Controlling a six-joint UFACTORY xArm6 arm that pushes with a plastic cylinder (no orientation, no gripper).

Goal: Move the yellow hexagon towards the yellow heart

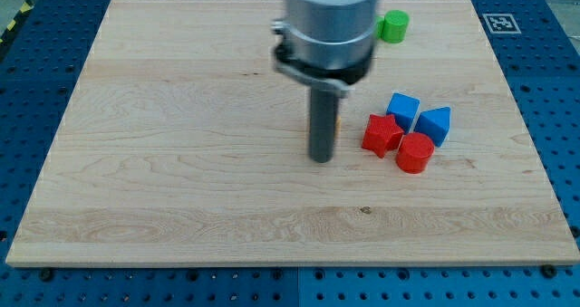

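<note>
Yellow hexagon and yellow heart are unseen but for slivers of one yellow block behind my tip; my tip point(321, 158), no gripper, rests left of the red star point(381, 133), so finding them comes next.

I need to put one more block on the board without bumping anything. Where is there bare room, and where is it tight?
The board is bare across the view's left half and along the bottom edge below my tip. It is crowded right of my tip: red star, red cylinder and two blue blocks huddle together. A green block sits at the top edge.

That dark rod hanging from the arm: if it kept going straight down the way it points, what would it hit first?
My tip points straight down at the bare wooden board, apparently touching it already. The red star-shaped block sits apart, toward the view's right.
</note>
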